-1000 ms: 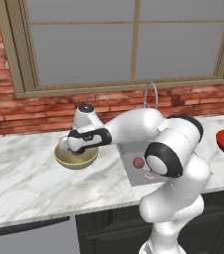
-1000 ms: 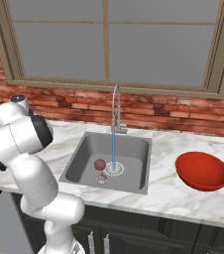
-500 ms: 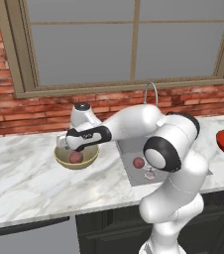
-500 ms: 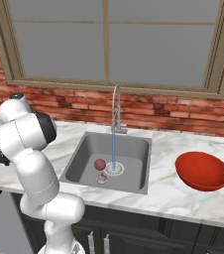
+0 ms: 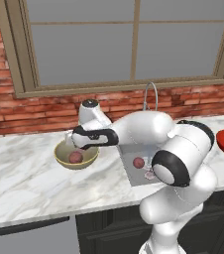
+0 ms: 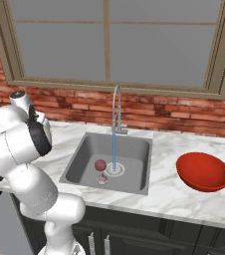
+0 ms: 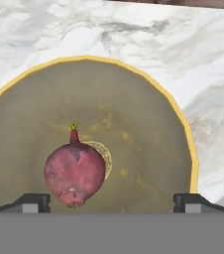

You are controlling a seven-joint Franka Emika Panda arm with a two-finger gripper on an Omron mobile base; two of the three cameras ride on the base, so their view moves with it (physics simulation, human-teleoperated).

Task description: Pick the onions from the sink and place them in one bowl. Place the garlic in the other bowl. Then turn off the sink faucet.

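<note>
One onion lies loose inside the yellowish-tan bowl, a little off its centre. My gripper hangs open just above it, fingertips spread wide and touching nothing. In the left base view the gripper sits over the bowl with the onion in it. The second onion and the pale garlic rest in the sink near the drain. Water runs from the faucet. The red bowl stands empty right of the sink.
White marble counter runs both sides of the sink. A brick wall and a window sill stand close behind. My own arm blocks the yellowish bowl in the right base view.
The gripper has let the onion go; it now lies in the yellowish bowl. The hand has lifted slightly above the bowl.
</note>
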